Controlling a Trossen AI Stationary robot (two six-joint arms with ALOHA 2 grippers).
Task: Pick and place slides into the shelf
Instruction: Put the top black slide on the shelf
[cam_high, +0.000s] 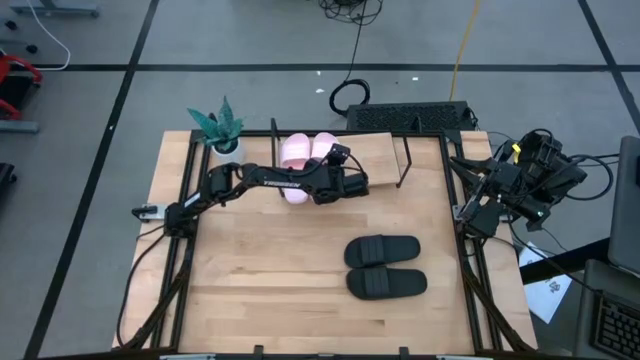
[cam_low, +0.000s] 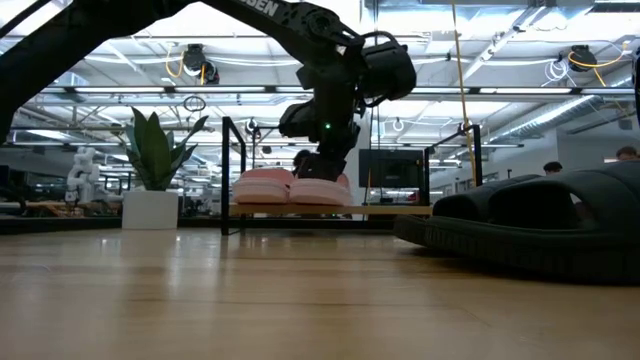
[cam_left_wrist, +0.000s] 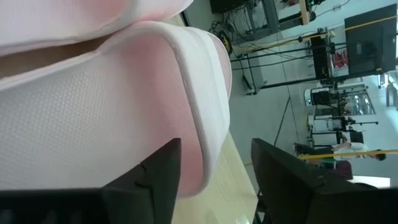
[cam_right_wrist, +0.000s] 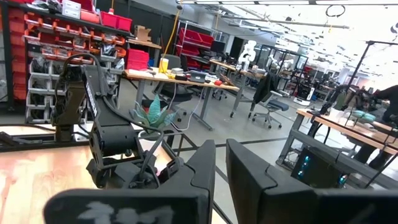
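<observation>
Two pale pink slides (cam_high: 296, 150) (cam_low: 262, 187) lie side by side, soles down, on the left end of the shelf's wooden board (cam_high: 370, 150) (cam_low: 380, 210). My left gripper (cam_high: 322, 170) (cam_left_wrist: 214, 171) is open at the right-hand pink slide (cam_left_wrist: 124, 106), coming slantwise from above. The slide's side edge stands between its fingers. Two black slides (cam_high: 385, 266) (cam_low: 540, 215) rest on the tabletop, nearer and to the right. My right gripper (cam_high: 472, 212) (cam_right_wrist: 221, 168) waits shut at the table's right edge, holding nothing. My left gripper's one finger (cam_left_wrist: 163, 177) stands against the pink slide's side wall (cam_left_wrist: 193, 155), while the other finger (cam_left_wrist: 280, 171) is clear of it over the board. I cannot tell whether the near finger touches the slide. The slide lies flat on the shelf.
A potted plant (cam_high: 220, 128) (cam_low: 152, 160) stands at the far left corner, beside the shelf's black wire end frame (cam_high: 273, 135). The shelf's right part is bare board up to the other wire frame (cam_high: 405, 165). A black box lies beyond the far edge.
</observation>
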